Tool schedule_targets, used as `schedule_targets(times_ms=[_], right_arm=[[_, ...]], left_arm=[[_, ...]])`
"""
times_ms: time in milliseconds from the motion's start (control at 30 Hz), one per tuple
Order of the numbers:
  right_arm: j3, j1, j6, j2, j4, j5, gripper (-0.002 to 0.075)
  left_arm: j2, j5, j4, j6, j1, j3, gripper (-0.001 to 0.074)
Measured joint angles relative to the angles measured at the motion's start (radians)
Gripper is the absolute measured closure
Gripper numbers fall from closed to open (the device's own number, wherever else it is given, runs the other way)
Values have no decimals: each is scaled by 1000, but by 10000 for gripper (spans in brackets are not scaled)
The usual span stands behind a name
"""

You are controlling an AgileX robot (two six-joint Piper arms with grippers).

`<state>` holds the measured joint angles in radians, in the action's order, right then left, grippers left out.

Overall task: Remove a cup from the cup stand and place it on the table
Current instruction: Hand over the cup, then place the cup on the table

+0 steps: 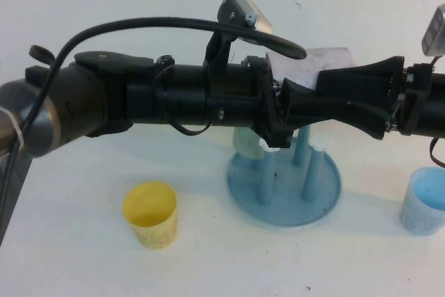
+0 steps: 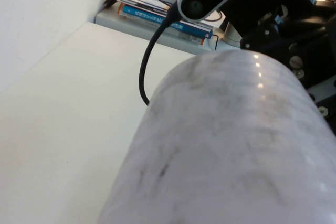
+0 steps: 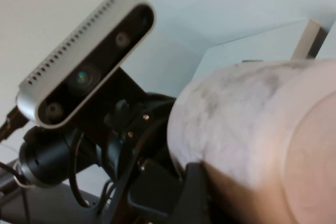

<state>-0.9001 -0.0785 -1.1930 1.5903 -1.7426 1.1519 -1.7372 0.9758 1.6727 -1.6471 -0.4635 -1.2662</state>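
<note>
High view: the cup is aloft between the two grippers, lying on its side with its long axis level, running from one arm across to the other. Which end is its mouth cannot be told.

The left gripper reaches in from the robot's left and is nipped down on the near end of the cup, so the pale pink body stretches away from its tip. In the left wrist view that speckled wall fills most of the picture.

The right gripper comes from the opposite side, tip to tip with the left one. Its jaws are spread wide, one on each side of the cup. In the right wrist view the cup lies along the gripper, and one black finger sits against its side.

Straight below both grippers stands the cup stand, its blue pegs upright with white caps. A pale green cup stands at its edge, under the left gripper's wrist. On the table, a yellow cup stands below the left arm, well back from its gripper, and a blue cup stands below the right arm
</note>
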Motion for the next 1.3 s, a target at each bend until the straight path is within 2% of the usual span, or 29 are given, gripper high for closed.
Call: schedule_targets(times_ms=[167,300,400,533,633,733,833,933,1067,1200,1300], right_arm=[[0,0,-26,0,12,0,50],[0,21,-33,0,21,9,37],[0,81,-52,0,41,18,35],[0,158,-50,-7,45,12,34],[0,179,-50,-25,60,10,34],[0,181,-50,-43,137,12,34],[0,181,-48,-50,235,16,34],[0,181,-48,-51,290,16,34],[0,181,-70,-51,295,16,34],[0,181,-80,-51,295,18,34],[0,181,-83,-51,295,18,34]], left_arm=[[0,6,-8,6,-2,0,657],[0,6,-8,2,-2,0,664],[0,8,-8,14,0,0,680],[0,8,-8,56,34,0,685],[21,0,-54,109,71,0,685],[72,-59,-243,249,88,0,687],[128,-104,-560,505,72,-15,687],[157,-47,-944,794,3,-62,687],[151,106,-1385,1082,-153,-130,688],[98,207,-1555,1177,-267,-147,688],[33,238,-1588,1194,-301,-149,688]])
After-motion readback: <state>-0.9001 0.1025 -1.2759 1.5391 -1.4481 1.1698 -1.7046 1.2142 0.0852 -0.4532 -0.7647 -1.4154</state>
